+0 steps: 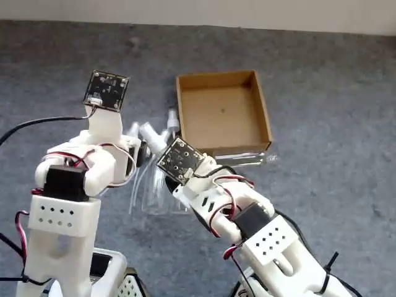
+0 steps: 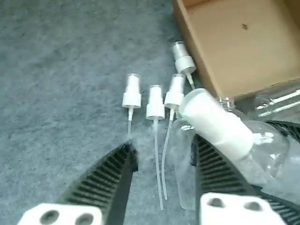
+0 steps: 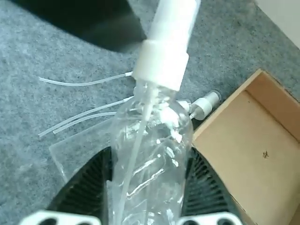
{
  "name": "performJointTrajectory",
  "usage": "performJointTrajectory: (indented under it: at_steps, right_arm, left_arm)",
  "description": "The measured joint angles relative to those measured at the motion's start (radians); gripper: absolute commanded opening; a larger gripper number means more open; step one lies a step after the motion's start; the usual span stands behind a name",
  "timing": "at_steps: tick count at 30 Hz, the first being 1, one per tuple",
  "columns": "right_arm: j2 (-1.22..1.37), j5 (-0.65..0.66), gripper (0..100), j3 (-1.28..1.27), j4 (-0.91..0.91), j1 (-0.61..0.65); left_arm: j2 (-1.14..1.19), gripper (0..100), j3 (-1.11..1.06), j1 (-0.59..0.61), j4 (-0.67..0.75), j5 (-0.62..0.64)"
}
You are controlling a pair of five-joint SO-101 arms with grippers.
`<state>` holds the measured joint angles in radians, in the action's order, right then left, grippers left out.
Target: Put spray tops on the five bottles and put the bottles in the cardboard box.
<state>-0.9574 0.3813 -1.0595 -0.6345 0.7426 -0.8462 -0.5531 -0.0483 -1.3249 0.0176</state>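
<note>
**No legible print**

No word, number, label or sign can be read. The square dark circuit board [image 1: 107,90] on the left arm's wrist and its twin circuit board [image 1: 180,159] on the right arm's wrist carry tiny pale markings, too small to make out. The open brown cardboard box [image 1: 210,127] on the grey carpet has one small dark speck [image 2: 244,26] on its floor. Whether the speck is a printed sign cannot be told.
</note>
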Motion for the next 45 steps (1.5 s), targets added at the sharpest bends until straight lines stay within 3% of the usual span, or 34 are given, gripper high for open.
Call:
performJointTrajectory:
  at_steps: [4,10,13,37,42,45]
  right_arm:
    - [0.000,0.000,0.4,0.000,0.000,0.000]
    - [0.000,0.000,0.4,0.000,0.000,0.002]
    - [0.000,0.000,0.4,0.000,0.000,0.002]
    - [0.002,0.003,0.4,-0.014,-0.003,-0.002]
    - [0.002,0.003,0.4,-0.014,-0.003,-0.005]
    - [0.000,-0.048,0.4,-0.011,0.000,-0.068]
  left_arm:
    - [0.000,17,0.002,0.005,0.000,0.000]
    - [-0.002,17,0.110,0.187,0.000,0.002]
    - [0.018,17,0.153,0.209,0.000,-0.003]
    - [0.095,17,0.130,-0.072,-0.035,-0.002]
    - [0.106,17,0.143,-0.071,-0.035,-0.002]
    - [0.083,17,0.175,-0.035,-0.041,-0.002]
